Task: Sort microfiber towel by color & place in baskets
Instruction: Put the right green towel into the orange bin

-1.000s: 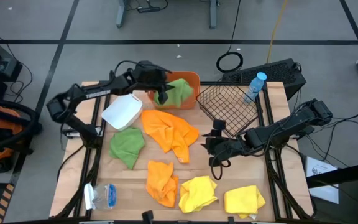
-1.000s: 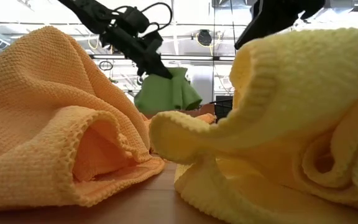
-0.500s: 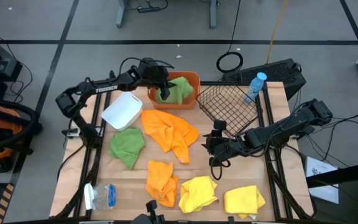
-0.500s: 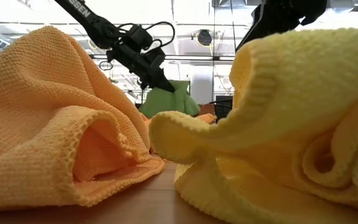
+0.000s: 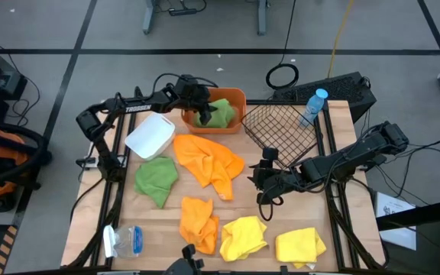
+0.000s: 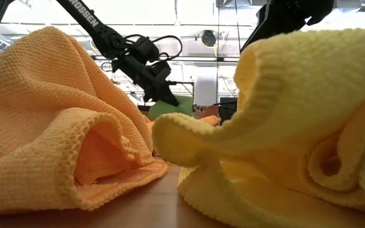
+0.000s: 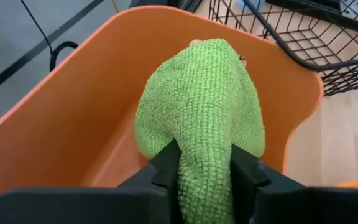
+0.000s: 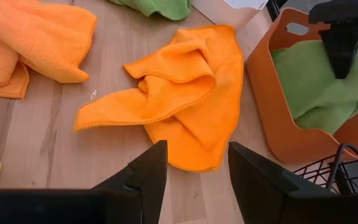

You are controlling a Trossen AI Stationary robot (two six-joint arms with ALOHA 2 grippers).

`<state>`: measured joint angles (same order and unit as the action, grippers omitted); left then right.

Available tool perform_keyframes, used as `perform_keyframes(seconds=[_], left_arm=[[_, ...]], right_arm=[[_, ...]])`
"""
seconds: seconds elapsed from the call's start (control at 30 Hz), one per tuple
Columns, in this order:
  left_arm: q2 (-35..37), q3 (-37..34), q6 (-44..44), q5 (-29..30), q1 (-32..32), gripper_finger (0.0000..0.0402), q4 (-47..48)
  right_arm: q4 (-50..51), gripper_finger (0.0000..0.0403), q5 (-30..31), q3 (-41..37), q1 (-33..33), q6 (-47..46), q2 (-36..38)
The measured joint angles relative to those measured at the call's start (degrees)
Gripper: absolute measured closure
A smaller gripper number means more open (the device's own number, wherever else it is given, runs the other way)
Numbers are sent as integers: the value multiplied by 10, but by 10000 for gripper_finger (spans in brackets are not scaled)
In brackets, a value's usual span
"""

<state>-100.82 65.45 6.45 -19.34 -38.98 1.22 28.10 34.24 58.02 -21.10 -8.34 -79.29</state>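
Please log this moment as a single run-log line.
left gripper: letting go of green towel, inside orange tub | right gripper: open, above table

Overhead and both wrist views share the orange tub [image 5: 234, 98]; the low view looks level past close towels.

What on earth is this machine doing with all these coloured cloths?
It is sorting them by colour into baskets. The left gripper is opening its fingers to let go of a green towel inside the orange tub at the table's far edge. The right gripper hangs open above the table near a spread orange towel, apparently waiting. Another green towel, a second orange one and two yellow towels lie unsorted. The wire basket and white tub look empty.
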Motion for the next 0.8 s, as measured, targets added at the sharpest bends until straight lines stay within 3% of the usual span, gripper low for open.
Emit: perform_keyframes(seconds=[0.37, 0.5, 0.8], left_arm=[[22, 0, 5, 48, 5, 176, 26], [43, 0, 30, 89, 16, 167, 27], [52, 0, 99, 96, 73, 182, 58]], right_arm=[[0, 243, -14, 0, 0, 0, 0], [1, 243, -14, 0, 0, 0, 0], [4, 243, -15, 0, 0, -2, 0]])
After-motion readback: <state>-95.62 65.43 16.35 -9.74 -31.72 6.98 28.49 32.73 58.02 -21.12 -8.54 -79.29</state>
